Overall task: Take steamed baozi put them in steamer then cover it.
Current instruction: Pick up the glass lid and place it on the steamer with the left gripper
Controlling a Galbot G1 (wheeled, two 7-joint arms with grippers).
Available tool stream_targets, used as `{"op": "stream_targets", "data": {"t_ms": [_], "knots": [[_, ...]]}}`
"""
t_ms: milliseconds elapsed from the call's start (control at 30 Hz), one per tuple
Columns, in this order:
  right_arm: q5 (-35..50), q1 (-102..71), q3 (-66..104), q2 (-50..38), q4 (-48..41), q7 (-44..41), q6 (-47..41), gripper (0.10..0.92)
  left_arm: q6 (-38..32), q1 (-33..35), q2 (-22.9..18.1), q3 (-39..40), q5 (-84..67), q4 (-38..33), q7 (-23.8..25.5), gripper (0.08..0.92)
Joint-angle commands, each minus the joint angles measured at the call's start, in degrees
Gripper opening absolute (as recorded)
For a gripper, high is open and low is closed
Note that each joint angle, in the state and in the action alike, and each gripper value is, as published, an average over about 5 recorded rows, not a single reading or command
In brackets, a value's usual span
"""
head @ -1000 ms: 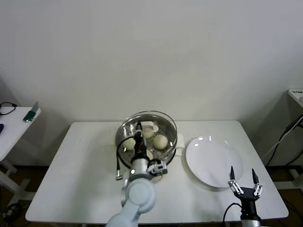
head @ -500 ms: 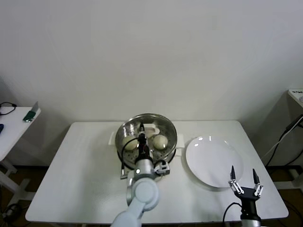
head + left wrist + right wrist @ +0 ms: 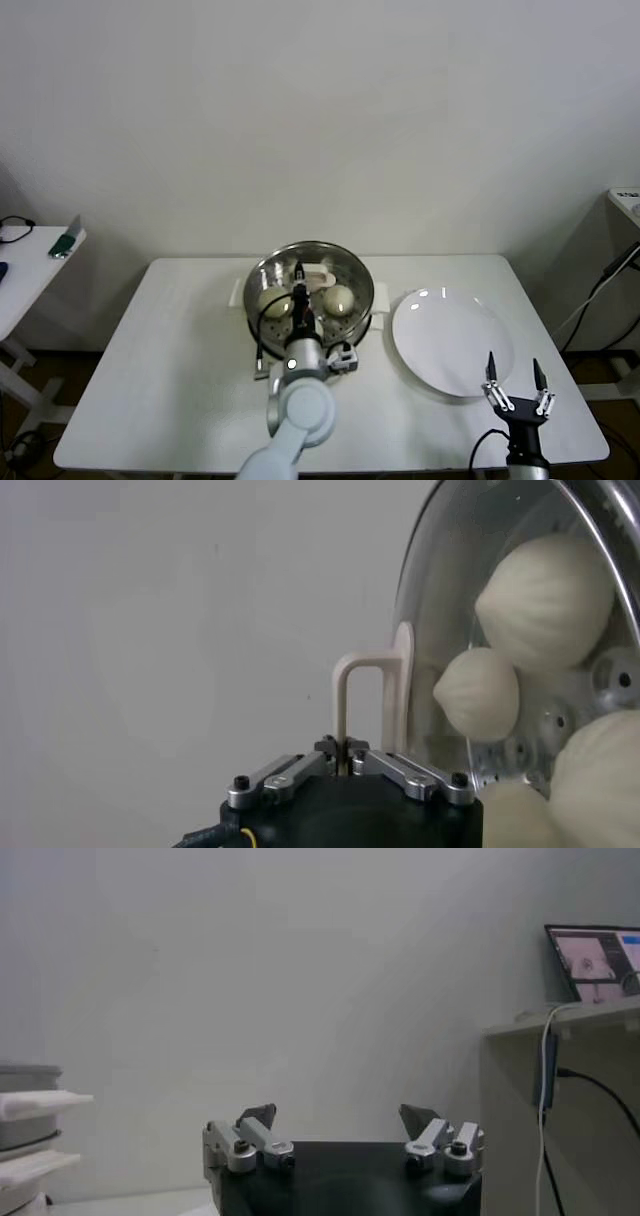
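While the left pincer (image 3: 345, 760) clamps its cream handle, the clear cover (image 3: 312, 283) tops the steamer (image 3: 262, 318).

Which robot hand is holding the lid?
The left gripper. It is shut on the cover's cream handle, over the steamer. The right gripper waits open near the white plate, holding nothing.

We see even, soft, diffuse light, fairly bright. Faint shadows under table (image 3: 180, 330). Small glare spots on plate (image 3: 440, 345) rim & steamer (image 3: 262, 275) wall. Wrist views: close foreground slightly soft.
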Motion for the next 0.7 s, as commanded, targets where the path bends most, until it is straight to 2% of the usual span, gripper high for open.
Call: {"op": "stream_targets", "data": {"t_ms": [33,433,533,700], "knots": [[0.02,0.02,-0.08,0.13,-0.05,0.03,0.07,0.823,-0.09,0.25,0.06,-0.11,0.48,-0.23,-0.05,0.135],[0.00,0.06,0.05,-0.05,0.15,-0.13,-0.08,0.823,-0.01,0.38,0.26,0.53,-1.42,-1.42,0.03,0.138],[-0.08,0.14,0.04,-0.02,0.17,-0.30,-0.25,0.823,0.04,0.60,0.53,0.79,-1.66,-2.74,0.92,0.185],[-0.23,0.36,0.01,0.02,0.25,-0.69,-0.91,0.823,0.23,1.39,2.62,1.74,-3.62,-6.96,3.01,0.331]]}}
